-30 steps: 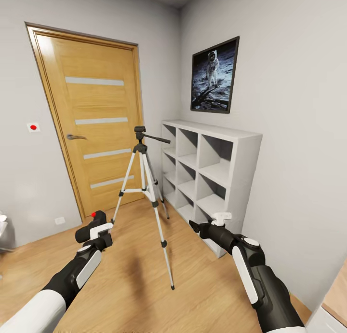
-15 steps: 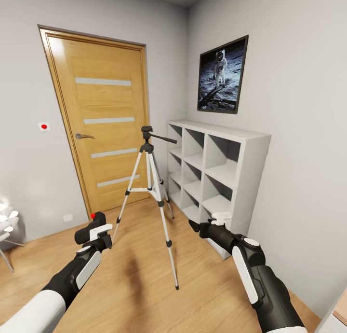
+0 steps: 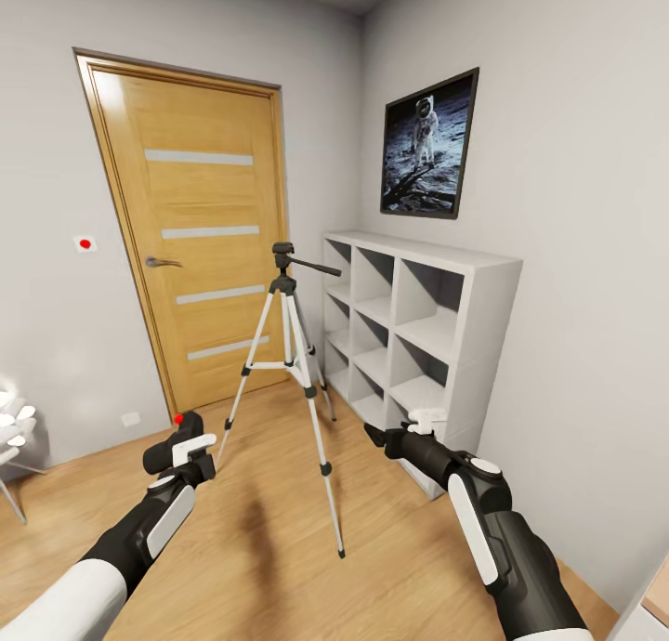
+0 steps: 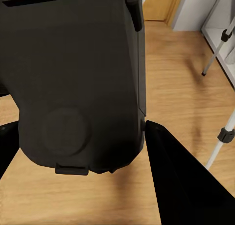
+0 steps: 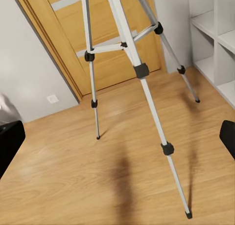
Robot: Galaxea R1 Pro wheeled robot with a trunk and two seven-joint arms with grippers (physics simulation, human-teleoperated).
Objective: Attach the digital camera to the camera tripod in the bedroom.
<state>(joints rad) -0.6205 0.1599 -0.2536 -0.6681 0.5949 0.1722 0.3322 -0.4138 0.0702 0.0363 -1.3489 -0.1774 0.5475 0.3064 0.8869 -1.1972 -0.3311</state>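
The camera tripod (image 3: 295,344) stands upright on the wood floor between the door and the shelf, its black head and pan handle level with the shelf top. My left gripper (image 3: 190,455) is shut on the digital camera (image 3: 175,444), a black box with a red button on top, low and left of the tripod and apart from it. The left wrist view has the camera body (image 4: 78,63) between the dark fingers (image 4: 176,181), with a tripod leg (image 4: 215,54) beyond. My right gripper (image 3: 395,429) is open and holds nothing, right of the tripod. Its wrist view looks at the tripod legs (image 5: 141,68).
A wooden door (image 3: 200,242) is shut behind the tripod. A white cube shelf (image 3: 418,334) stands against the right wall under an astronaut picture (image 3: 429,144). A white piece of furniture (image 3: 9,427) pokes in at the left edge. Bare floor lies in front of the tripod.
The head view shifted a second ago, so door, tripod and shelf sit slightly further right in the picture. Both arms keep the same pose, and the camera stays in the left gripper.
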